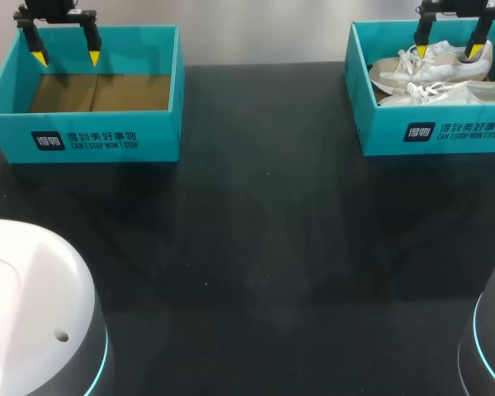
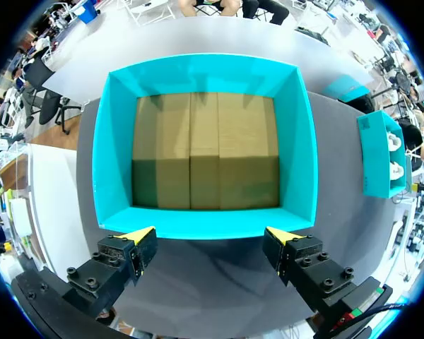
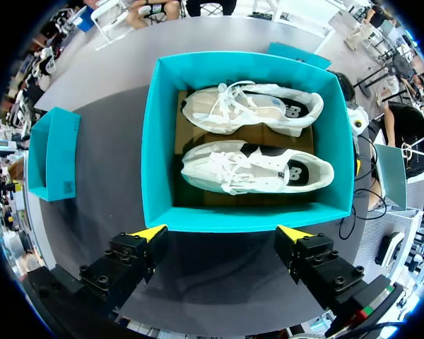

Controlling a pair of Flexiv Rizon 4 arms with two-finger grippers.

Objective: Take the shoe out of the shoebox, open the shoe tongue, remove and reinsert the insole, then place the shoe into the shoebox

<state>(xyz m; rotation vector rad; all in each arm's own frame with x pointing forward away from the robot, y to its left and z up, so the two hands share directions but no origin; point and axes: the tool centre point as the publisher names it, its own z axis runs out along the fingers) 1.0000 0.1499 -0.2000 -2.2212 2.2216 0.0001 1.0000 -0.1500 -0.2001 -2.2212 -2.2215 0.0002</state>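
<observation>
Two white and beige shoes lie side by side in the teal shoebox (image 1: 433,132) at the table's far right: one shoe (image 3: 258,168) nearer my right gripper, the other shoe (image 3: 251,106) behind it. My right gripper (image 1: 454,51) hangs open above that box (image 3: 159,162), nothing between its fingers; its yellow tips show in the right wrist view (image 3: 222,233). A second teal shoebox (image 1: 91,136) at the far left holds only its brown cardboard floor (image 2: 205,152). My left gripper (image 1: 66,58) hovers open over it, seen as well in the left wrist view (image 2: 210,234).
The black tabletop (image 1: 256,247) stretches wide between and in front of the two boxes. The white bases of my arms (image 1: 33,313) sit at the near corners.
</observation>
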